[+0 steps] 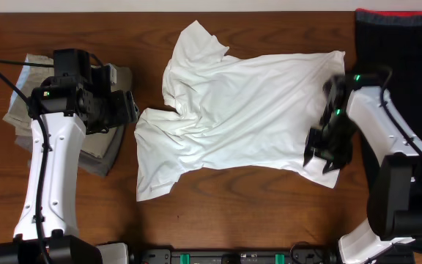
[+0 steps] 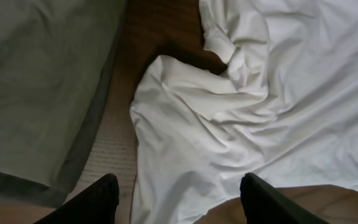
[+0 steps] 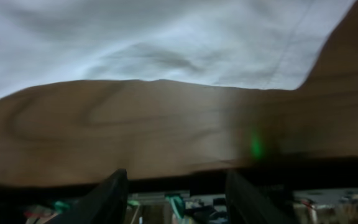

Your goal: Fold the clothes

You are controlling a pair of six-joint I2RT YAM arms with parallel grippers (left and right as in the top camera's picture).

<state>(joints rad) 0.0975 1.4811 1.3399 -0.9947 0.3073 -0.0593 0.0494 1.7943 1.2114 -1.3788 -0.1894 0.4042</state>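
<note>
The white T-shirt (image 1: 247, 110) lies spread over the middle of the wooden table (image 1: 218, 213), its long axis running left to right. The neck and both short sleeves point left, the hem right. One sleeve sticks up toward the far edge; the other hangs toward the near-left. The cloth is thin and heavily wrinkled, bunched around the neck.

A black garment (image 1: 401, 66) with a red band (image 1: 398, 15) covers the right end of the table, just beside the hem. Folded khaki trousers (image 1: 19, 110) lie at the left, close to the sleeves.

The right gripper (image 1: 321, 160) is over the hem's near corner. In the blurred wrist view its fingers stand apart with only the table's dark edge and the clutter beyond it between them. The left gripper (image 1: 127, 106) hangs over the trousers' edge, jaws spread and empty, facing the crumpled sleeve.
</note>
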